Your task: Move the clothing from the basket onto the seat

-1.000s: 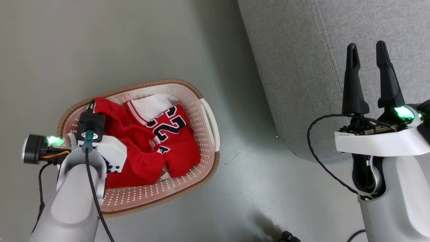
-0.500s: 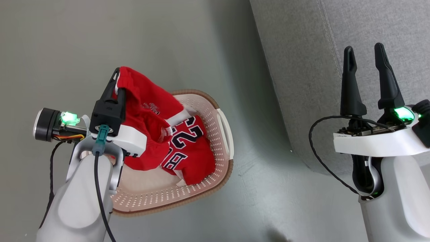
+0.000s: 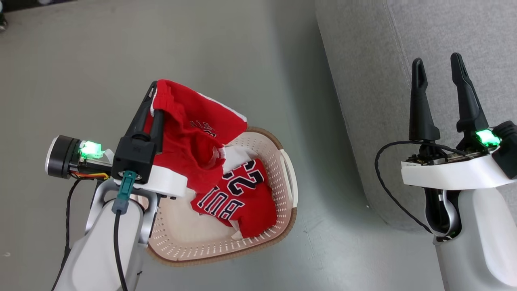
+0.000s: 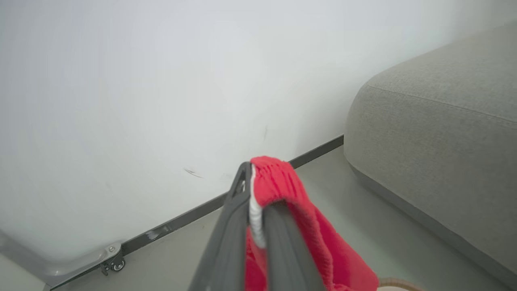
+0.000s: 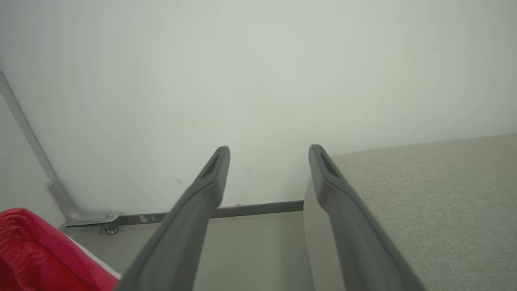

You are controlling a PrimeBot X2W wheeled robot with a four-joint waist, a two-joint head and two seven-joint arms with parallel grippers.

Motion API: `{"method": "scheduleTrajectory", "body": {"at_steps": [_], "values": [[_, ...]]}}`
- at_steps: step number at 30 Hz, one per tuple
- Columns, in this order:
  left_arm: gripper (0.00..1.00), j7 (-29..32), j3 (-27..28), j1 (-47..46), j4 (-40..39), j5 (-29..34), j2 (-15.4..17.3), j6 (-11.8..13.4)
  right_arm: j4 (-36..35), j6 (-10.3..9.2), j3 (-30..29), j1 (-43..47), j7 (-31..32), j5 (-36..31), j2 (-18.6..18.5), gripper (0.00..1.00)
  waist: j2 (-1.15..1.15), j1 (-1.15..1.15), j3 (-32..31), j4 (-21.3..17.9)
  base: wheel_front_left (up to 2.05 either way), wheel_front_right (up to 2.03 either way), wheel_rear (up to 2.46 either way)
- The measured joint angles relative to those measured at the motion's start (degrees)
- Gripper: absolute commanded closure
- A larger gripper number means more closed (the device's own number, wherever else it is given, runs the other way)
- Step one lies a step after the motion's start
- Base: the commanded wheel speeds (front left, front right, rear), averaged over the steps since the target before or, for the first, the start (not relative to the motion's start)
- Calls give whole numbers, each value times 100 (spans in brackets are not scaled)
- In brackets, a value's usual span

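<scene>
My left gripper (image 3: pixel 154 95) is shut on the waistband of the red shorts (image 3: pixel 190 137), which hang lifted above the basket (image 3: pixel 288 178). In the left wrist view the same gripper (image 4: pixel 252 178) pinches the red shorts (image 4: pixel 307 234) between its fingers. A red jersey (image 3: pixel 238 198) with black white-edged letters still lies in the cream perforated basket. The grey sofa seat (image 3: pixel 375 81) fills the upper right. Over its edge my right gripper (image 3: pixel 437 66) stands open with nothing in it, also seen as open right gripper (image 5: pixel 268 155) beside the seat (image 5: pixel 436 194).
Grey floor (image 3: pixel 101 60) surrounds the basket. A white wall (image 4: pixel 141 81) with a dark baseboard (image 4: pixel 202 210) stands ahead, with a small caster (image 4: pixel 117 264) on a metal frame at its foot. The shorts (image 5: pixel 36 250) show at the right wrist view's lower left.
My left gripper has risen out of the basket with the shorts, lifting them clear of the jersey. The head camera has shifted, so the basket and the sofa sit further right.
</scene>
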Motion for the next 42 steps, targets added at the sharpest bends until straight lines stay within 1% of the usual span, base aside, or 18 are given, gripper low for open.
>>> {"method": "scheduleTrajectory", "body": {"at_steps": [9,16,22,24,27,28,31,42], "values": [[100,-1,25,310,-407,-175,-8,7,57,-1,-15,265,0,-176,-7,0,0,0,-481,214,0,0,0],[100,-41,-23,493,-603,-245,-19,2,162,-1,145,496,0,-221,-12,0,0,0,-830,343,0,0,0],[100,-41,-88,567,-820,-297,-55,-51,189,-1,211,703,0,-397,-23,0,0,0,-1186,460,0,0,0],[100,-41,-115,569,-895,-309,-77,-89,201,-1,312,810,0,-460,-29,0,0,0,-1304,496,0,0,0],[100,-41,-229,624,-976,-352,-94,-248,229,-1,485,942,0,-517,-31,0,0,0,-1481,546,0,0,0],[100,-41,-277,657,-996,-352,-102,-256,257,-1,552,976,0,-532,-31,0,0,0,-1539,562,0,0,0],[100,-41,-367,676,-1027,-360,-105,-401,320,-1,856,1075,0,-560,-55,0,0,0,-1707,606,0,0,0],[100,-41,-516,676,-1210,-460,-126,-634,400,0,1928,1486,11,-548,-430,0,0,0,-2261,730,0,0,0]]}}
